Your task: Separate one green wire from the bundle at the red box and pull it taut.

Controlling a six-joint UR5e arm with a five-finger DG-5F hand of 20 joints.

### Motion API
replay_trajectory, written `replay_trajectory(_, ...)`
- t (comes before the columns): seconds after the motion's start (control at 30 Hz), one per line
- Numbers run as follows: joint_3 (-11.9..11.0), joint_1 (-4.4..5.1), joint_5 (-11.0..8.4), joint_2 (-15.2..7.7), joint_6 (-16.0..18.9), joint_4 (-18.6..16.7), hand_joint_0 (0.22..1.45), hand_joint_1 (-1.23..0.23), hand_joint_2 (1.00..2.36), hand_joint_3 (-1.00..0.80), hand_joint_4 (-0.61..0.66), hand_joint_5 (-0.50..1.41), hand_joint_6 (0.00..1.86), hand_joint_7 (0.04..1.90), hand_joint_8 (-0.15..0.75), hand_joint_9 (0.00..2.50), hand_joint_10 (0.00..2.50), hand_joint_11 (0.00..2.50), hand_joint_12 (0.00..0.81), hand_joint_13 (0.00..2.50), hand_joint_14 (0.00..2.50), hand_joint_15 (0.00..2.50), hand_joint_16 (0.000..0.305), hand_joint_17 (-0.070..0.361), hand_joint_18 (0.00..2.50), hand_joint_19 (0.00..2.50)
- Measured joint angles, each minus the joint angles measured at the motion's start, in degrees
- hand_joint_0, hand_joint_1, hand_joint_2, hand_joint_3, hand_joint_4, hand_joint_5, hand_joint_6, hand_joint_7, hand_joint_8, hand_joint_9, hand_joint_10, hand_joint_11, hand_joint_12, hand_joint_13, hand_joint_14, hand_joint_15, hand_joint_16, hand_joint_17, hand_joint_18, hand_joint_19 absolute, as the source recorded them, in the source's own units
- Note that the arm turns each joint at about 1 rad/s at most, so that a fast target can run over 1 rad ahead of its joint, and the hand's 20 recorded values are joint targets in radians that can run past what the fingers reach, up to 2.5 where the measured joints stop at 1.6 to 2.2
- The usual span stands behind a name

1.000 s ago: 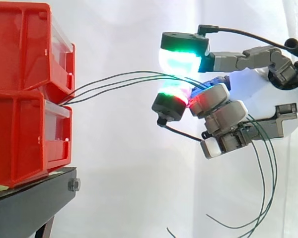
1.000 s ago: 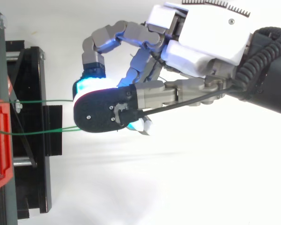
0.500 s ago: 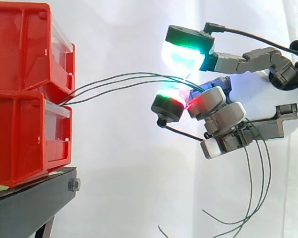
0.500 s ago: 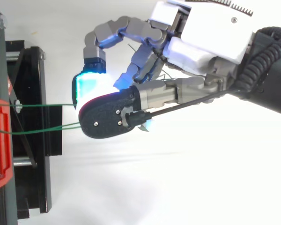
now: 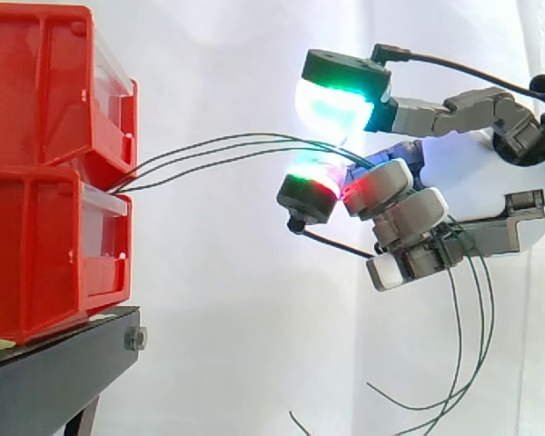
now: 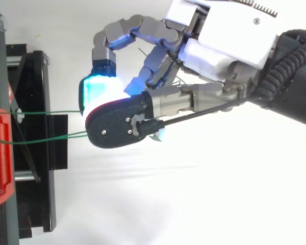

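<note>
green wires (image 6: 46, 113) run from the red box (image 5: 36, 245) at 9 o'clock into the hand (image 5: 409, 213), whose curled fingers (image 5: 336, 95) close round them. slack hangs toward 6 o'clock, ends cut off; the pinch point is hidden.

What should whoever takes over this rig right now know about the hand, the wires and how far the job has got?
Hand: curled shut on the green wires, out in front of the stacked red bins on the black stand.
Wires: three leave the gap between the bins and run in a bowed arc into the hand. Their loose ends hang below it.
Done: bundle grasped.
Left: in the side view all three enter the hand together and none is taut. Single out one wire and pull it straight away from the bins.
</note>
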State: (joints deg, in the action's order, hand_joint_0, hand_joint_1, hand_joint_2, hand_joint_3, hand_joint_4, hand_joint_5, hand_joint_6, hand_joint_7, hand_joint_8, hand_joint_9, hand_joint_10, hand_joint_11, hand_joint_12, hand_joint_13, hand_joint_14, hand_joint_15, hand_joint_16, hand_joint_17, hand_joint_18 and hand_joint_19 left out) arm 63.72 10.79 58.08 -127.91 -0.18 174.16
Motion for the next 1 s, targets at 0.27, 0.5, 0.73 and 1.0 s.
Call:
replay_trajectory(0.27, 0.0, 0.12, -0.01, 0.0, 0.0, -0.5, 0.52, -0.73, 1.00, -0.50, 0.19, -0.19, 0.84, 1.21, 0.294, 1.40, 0.02, 1.57, 0.359, 1.46, 0.03, 1.34, 0.068, 0.152, 1.04, 0.76)
replay_trajectory(0.5, 0.0, 0.19, 0.01, 0.0, -0.1, -0.5, 0.58, -0.83, 1.00, -0.50, 0.17, -0.20, 0.85, 1.20, 0.274, 1.36, 0.02, 1.59, 0.323, 1.43, 0.03, 1.36, 0.064, 0.145, 1.02, 0.76)
replay_trajectory(0.73, 0.0, 0.27, 0.01, 0.0, -0.1, -0.5, 0.64, -0.85, 1.01, -0.41, 0.14, -0.21, 0.86, 1.21, 0.270, 1.35, 0.02, 1.59, 0.320, 1.43, 0.03, 1.36, 0.062, 0.140, 1.01, 0.75)
replay_trajectory(1.0, 0.0, 0.28, -0.06, 0.0, -0.1, -0.5, 0.59, -0.67, 1.02, -0.24, 0.15, -0.20, 0.86, 1.22, 0.275, 1.38, 0.02, 1.61, 0.331, 1.46, 0.03, 1.37, 0.063, 0.142, 1.02, 0.80)
